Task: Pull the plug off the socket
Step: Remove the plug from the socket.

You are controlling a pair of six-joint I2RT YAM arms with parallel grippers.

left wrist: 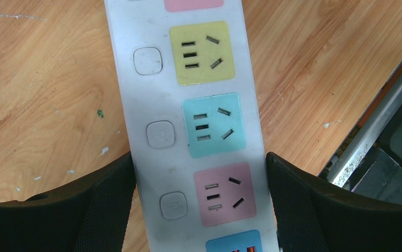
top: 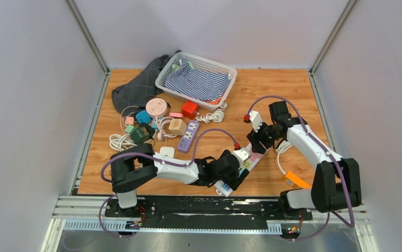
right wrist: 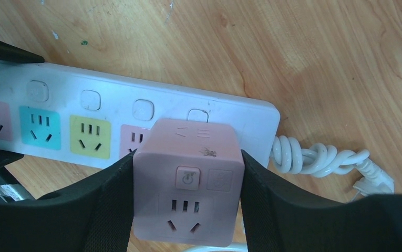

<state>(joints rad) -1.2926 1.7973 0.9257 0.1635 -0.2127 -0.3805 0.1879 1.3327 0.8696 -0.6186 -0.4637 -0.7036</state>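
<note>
1. White plastic strip point(left wrist: 188, 131) lay slantwise on the wooden table point(right wrist: 319, 52), close to the near edge and a little right of centre.
2. At its nearer end the left gripper point(left wrist: 198, 168) straddled the strip, its fingers point(left wrist: 104, 205) spread wide and pressed against both long sides, which reads as a hold to pin the strip down.
3. At the far right end, just beside the coiled cord point(right wrist: 314, 157), sat the pink cube plug point(right wrist: 193, 152), over the last socket.
4. Around the plug stood the right gripper point(right wrist: 188, 184), its fingers point(right wrist: 282, 210) about half open and tight on the cube's two opposite faces.
5. Done, as I judge it: both grasps were made, one on the strip and one on the plug.
6. Left to do: the pull itself. The plug looked seated in the strip, with no gap showing beneath it, though the wrist view hid its underside, so I could not be sure the pins had not begun to lift.
7. Three coloured sockets nearer the left gripper stood empty.
</note>
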